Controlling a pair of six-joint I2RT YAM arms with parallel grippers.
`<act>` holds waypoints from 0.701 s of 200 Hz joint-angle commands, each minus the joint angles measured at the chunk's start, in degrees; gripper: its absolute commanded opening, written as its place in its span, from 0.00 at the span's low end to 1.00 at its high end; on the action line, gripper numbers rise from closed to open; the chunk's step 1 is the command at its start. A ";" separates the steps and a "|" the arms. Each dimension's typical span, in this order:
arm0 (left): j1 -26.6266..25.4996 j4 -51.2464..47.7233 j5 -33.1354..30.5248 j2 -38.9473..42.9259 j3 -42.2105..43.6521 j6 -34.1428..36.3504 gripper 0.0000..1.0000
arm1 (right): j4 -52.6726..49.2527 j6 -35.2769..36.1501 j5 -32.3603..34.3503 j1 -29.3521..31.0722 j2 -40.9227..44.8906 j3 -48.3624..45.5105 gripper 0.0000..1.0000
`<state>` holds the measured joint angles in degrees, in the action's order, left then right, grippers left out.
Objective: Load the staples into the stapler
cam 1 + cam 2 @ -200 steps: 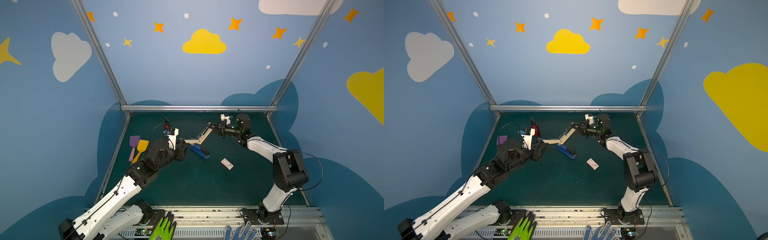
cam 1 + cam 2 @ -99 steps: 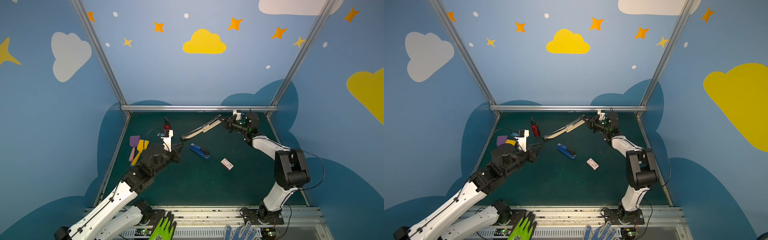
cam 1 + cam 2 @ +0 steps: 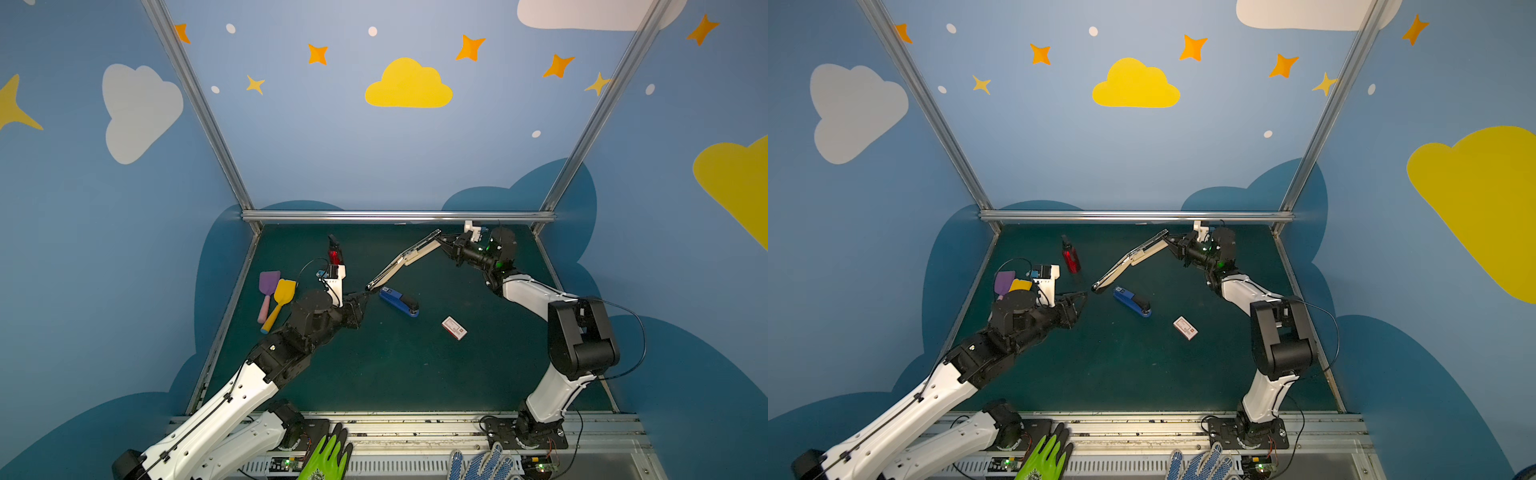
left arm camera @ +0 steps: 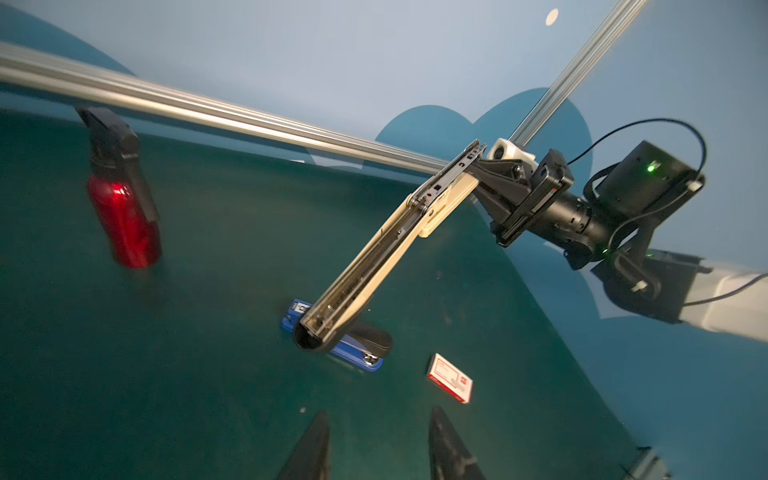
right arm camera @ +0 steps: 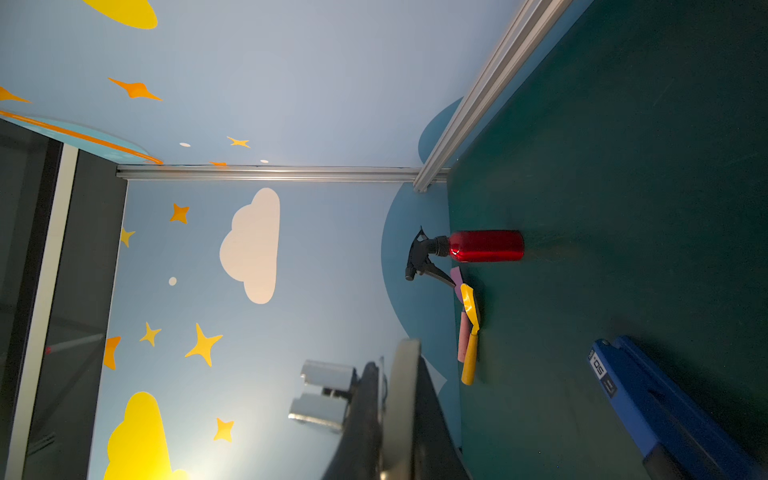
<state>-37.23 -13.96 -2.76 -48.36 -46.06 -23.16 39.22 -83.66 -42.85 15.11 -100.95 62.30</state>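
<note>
My right gripper (image 3: 445, 242) (image 3: 1172, 241) is shut on one end of the long cream stapler (image 3: 403, 262) (image 4: 374, 257), holding it slanted in the air. The stapler is swung open, so its metal magazine shows. Its low black tip hangs just over a blue stapler (image 3: 399, 302) (image 4: 361, 357) that lies on the mat. My left gripper (image 3: 366, 294) (image 4: 378, 419) is open and empty, just short of that low tip. The staples box (image 3: 454, 327) (image 3: 1185, 328) (image 4: 451, 378), white with red print, lies closed on the mat to the right of the blue stapler.
A red spray bottle (image 3: 333, 253) (image 4: 124, 216) stands at the back left. Purple (image 3: 268, 286) and yellow (image 3: 282, 293) spatulas lie by the left wall. A metal rail (image 3: 395, 216) lines the back edge. Green (image 3: 328, 457) and blue-dotted (image 3: 478, 465) gloves lie on the front frame.
My left gripper let go of the cream stapler's low end, drew back and opened. The right gripper lifted the stapler up and back, and it now hangs stretched out long.
</note>
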 commanded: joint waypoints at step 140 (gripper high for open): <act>3.48 -4.88 10.84 -26.70 -17.04 6.11 0.64 | 11.13 -0.60 -5.58 10.08 -1.58 -5.26 0.00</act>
<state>-34.59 -18.09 4.91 -72.14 -59.88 -18.83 45.10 -83.31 -46.96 24.56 -102.74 57.41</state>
